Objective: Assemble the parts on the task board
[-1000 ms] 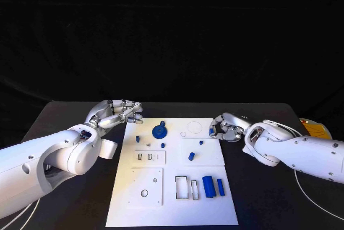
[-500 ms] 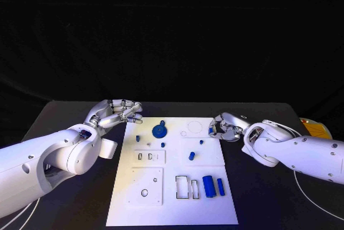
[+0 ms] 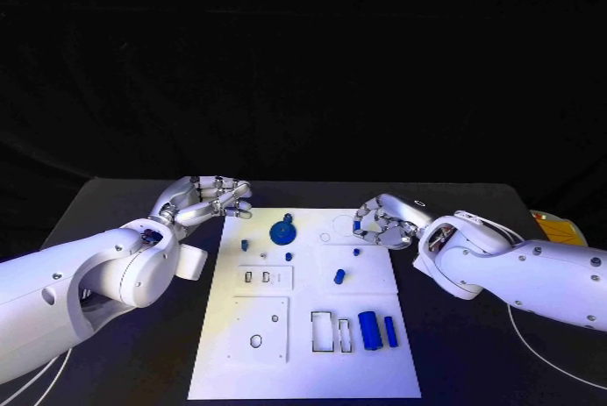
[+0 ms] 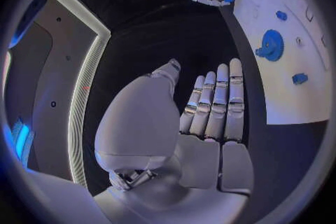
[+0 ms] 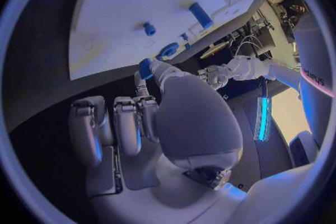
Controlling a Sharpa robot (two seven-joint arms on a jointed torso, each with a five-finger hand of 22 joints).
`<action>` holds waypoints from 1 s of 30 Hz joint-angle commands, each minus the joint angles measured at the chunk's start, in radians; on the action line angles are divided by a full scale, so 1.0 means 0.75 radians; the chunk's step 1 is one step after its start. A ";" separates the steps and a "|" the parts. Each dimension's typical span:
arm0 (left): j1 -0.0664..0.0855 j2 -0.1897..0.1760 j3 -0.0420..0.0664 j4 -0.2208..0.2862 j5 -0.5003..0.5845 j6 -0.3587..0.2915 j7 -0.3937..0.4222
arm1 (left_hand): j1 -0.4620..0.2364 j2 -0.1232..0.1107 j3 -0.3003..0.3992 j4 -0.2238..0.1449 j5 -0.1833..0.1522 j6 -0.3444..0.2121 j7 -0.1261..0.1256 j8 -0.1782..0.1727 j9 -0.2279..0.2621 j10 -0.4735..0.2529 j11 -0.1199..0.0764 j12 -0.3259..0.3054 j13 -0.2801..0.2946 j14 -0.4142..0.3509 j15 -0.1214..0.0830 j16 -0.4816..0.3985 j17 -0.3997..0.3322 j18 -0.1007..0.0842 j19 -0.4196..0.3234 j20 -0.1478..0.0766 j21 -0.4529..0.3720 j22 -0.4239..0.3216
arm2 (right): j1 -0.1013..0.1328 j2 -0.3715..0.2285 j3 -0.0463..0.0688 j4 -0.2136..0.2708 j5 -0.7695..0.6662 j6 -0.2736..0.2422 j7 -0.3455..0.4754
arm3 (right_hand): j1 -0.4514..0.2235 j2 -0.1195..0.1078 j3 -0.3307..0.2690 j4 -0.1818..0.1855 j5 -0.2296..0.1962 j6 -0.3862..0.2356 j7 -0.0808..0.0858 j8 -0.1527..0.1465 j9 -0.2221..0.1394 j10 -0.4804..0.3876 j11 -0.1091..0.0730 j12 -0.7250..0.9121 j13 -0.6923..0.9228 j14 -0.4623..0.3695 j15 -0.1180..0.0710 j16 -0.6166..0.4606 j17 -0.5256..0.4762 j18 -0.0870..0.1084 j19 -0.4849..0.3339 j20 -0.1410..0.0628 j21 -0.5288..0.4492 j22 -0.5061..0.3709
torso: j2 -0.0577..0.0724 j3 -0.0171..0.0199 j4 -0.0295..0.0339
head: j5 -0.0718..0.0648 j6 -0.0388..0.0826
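The head camera looks down; both wrist cameras, behind their hands, share the task board (image 3: 303,309).

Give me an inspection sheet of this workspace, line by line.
Surface: black table, with the white task board in the middle.
Job's things: blue gear, small blue pieces and two blue bars on the board.
Clutter: orange object at the table's right edge.
Hands: left hand holds nothing, fingers apart; right hand pinches a small blue part.
Cables: white cable by the right arm.
Surroundings: dark backdrop.
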 commanded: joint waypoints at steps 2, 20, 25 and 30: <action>0.001 0.005 0.001 -0.002 0.007 0.020 0.007 | 0.000 0.013 -0.007 0.004 -0.006 -0.007 0.042 -0.005 0.000 -0.004 0.000 -0.008 0.001 -0.009 -0.001 -0.007 0.001 0.015 -0.007 0.002 -0.004 -0.002 | 0.009 0.048 0.000 0.037 -0.077 -0.010 -0.122 | -0.007 0.014 0.008 0.002 0.013 0.021 -0.017 0.005 0.003 0.026 -0.006 0.008 0.211 0.127 -0.010 0.007 0.294 -0.009 0.140 -0.012 0.006 0.350 | 0.000 -0.0021 0.0016 | 0.009 0.000; 0.001 0.015 0.001 -0.012 0.011 0.019 0.010 | 0.000 0.017 -0.008 0.004 -0.006 -0.010 0.044 -0.007 0.000 -0.006 0.001 -0.009 0.000 -0.009 0.000 -0.009 0.004 0.015 -0.008 0.002 -0.003 -0.002 | -0.015 0.281 -0.011 0.081 -0.224 0.044 -0.270 | -0.022 0.018 0.023 0.007 0.047 0.018 -0.019 0.006 0.006 0.025 -0.009 0.005 0.209 0.126 -0.013 0.006 0.290 -0.009 0.140 -0.016 0.006 0.350 | 0.004 -0.0011 -0.0007 | 0.070 -0.019; 0.001 0.016 0.001 -0.013 0.012 0.019 0.010 | 0.000 0.017 -0.008 0.004 -0.006 -0.010 0.044 -0.007 0.000 -0.006 0.001 -0.009 0.000 -0.009 0.000 -0.009 0.004 0.015 -0.008 0.002 -0.003 -0.002 | -0.034 0.328 -0.016 0.082 -0.265 0.067 -0.289 | -0.023 0.016 0.022 0.008 0.048 0.018 -0.019 0.007 0.006 0.025 -0.009 0.005 0.209 0.126 -0.013 0.006 0.291 -0.009 0.140 -0.016 0.006 0.350 | 0.004 -0.0001 -0.0006 | 0.081 -0.021; 0.001 0.017 0.001 -0.013 0.013 0.020 0.011 | 0.000 0.017 -0.008 0.004 -0.006 -0.010 0.044 -0.007 0.000 -0.006 0.001 -0.009 0.000 -0.009 0.000 -0.009 0.004 0.015 -0.008 0.002 -0.003 -0.002 | -0.050 0.362 -0.021 0.080 -0.291 0.087 -0.306 | -0.025 0.014 0.023 0.008 0.050 0.019 -0.020 0.008 0.007 0.024 -0.010 0.005 0.208 0.126 -0.013 0.006 0.289 -0.009 0.140 -0.016 0.006 0.350 | 0.005 0.0006 0.0007 | 0.084 -0.023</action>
